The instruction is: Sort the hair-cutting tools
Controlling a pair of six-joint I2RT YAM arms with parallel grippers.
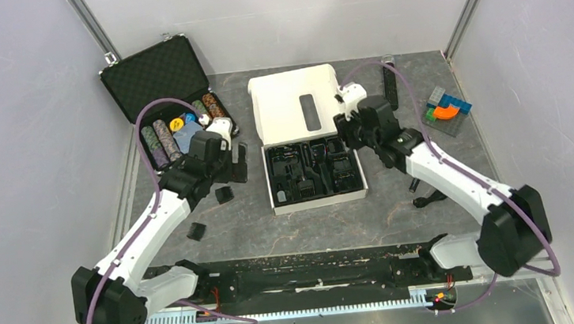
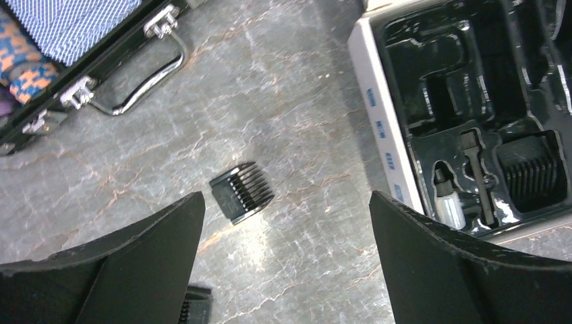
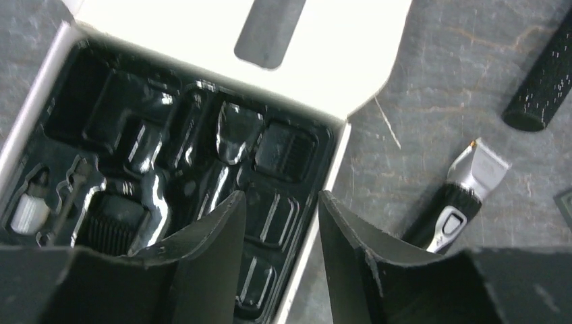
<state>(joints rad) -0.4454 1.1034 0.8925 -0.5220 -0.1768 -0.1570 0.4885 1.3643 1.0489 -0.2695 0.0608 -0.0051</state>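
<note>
The black-and-silver clipper (image 3: 450, 206) lies on the table right of the white box (image 1: 319, 202); in the top view my right arm hides it. One black comb attachment (image 2: 241, 191) lies on the table ahead of my left gripper (image 2: 284, 197), which is wide open and empty above it. A second comb (image 2: 192, 307) shows partly behind the left finger. Both combs show in the top view, one (image 1: 224, 194) nearer the box and one (image 1: 196, 231) nearer me. My left gripper (image 1: 233, 157) hovers left of the box. My right gripper (image 3: 281, 199), open and empty, hangs over the box's right edge (image 1: 343, 129). Another comb (image 2: 533, 172) sits in the tray.
The box's lid (image 1: 294, 102) lies open at the back. An open black case (image 1: 175, 101) with stacked chips stands at the far left, its handle (image 2: 138, 84) toward the box. A long black stick (image 1: 390, 84) and a colourful toy (image 1: 447, 108) lie at the far right.
</note>
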